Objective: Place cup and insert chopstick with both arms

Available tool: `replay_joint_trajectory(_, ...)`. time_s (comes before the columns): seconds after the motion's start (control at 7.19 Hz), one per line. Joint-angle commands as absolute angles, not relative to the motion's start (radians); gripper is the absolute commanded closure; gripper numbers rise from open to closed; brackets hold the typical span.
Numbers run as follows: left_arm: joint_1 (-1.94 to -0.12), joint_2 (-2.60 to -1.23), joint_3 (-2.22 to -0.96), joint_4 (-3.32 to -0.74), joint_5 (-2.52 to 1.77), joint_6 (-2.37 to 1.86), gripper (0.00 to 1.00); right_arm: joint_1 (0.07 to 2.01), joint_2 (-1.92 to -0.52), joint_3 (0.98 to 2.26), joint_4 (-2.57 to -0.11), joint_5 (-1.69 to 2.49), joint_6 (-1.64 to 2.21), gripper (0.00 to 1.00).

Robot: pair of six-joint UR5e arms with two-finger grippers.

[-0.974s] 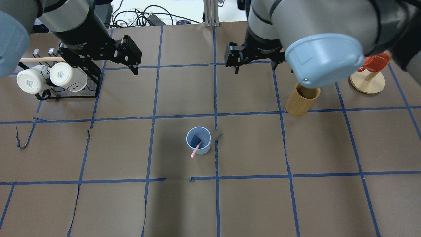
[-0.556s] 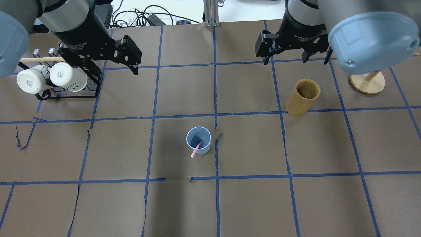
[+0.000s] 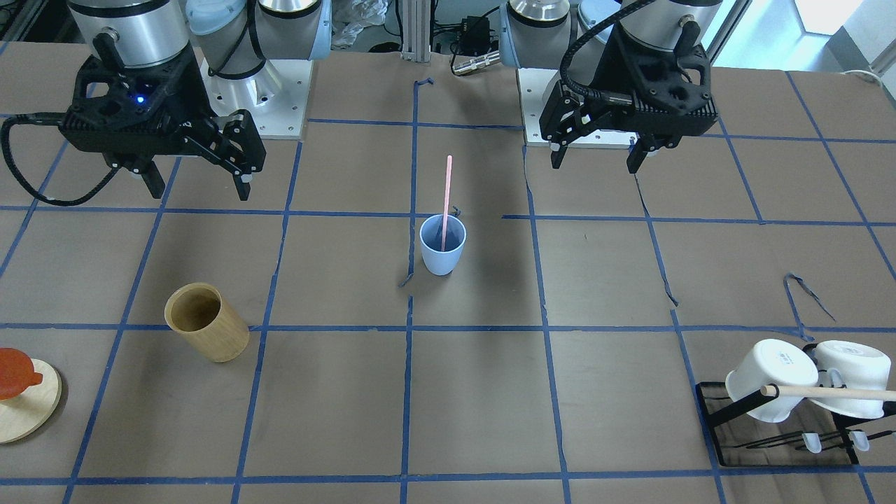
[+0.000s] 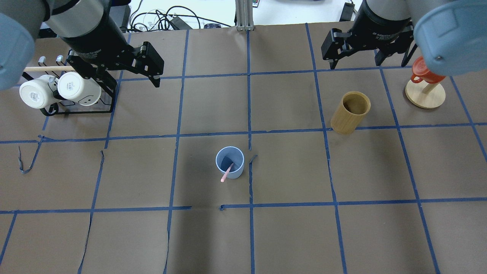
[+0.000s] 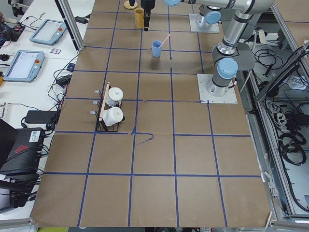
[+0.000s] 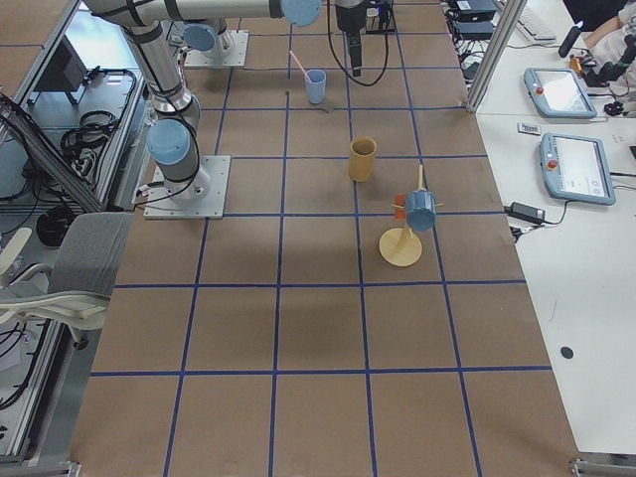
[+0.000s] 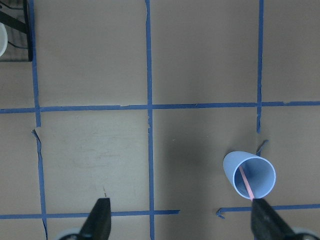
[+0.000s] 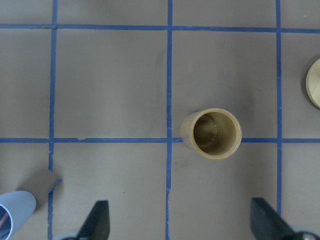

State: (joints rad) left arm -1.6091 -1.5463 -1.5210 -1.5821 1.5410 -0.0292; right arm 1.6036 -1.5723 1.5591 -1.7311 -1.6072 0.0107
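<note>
The light blue cup (image 4: 229, 162) stands upright near the table's middle, also in the front view (image 3: 442, 245). The pale pink chopstick (image 3: 446, 196) stands inside it and leans on the rim (image 4: 226, 173). My left gripper (image 3: 596, 159) is open and empty, hovering high and well apart from the cup; its wrist view (image 7: 182, 222) has the cup (image 7: 249, 175) at the lower right. My right gripper (image 4: 355, 64) is open and empty, hovering at the back right, at the left in the front view (image 3: 197, 187).
A tan bamboo cylinder (image 4: 350, 112) stands at right, below my right gripper (image 8: 180, 225). A black rack with two white mugs and a wooden rod (image 4: 61, 91) is at the back left. A wooden stand with a red piece (image 4: 425, 91) is at far right.
My right arm has swung to the right and toward the table's back edge, uncovering the bamboo cylinder. The left arm, cup and chopstick have not moved.
</note>
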Motion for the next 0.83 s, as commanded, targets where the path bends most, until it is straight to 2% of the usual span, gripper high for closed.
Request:
replay_joint_trajectory(0.0, -1.609, -1.546, -1.525, -1.58, 1.542, -0.029, 0.0, 1.586, -1.578, 1.563, -1.733, -1.606, -0.029, 0.0)
replay_joint_trajectory(0.7, -1.609, -1.546, -1.525, -1.58, 1.54, -0.029, 0.0, 1.555, -1.582, 1.563, -1.724, -1.594, -0.075, 0.0)
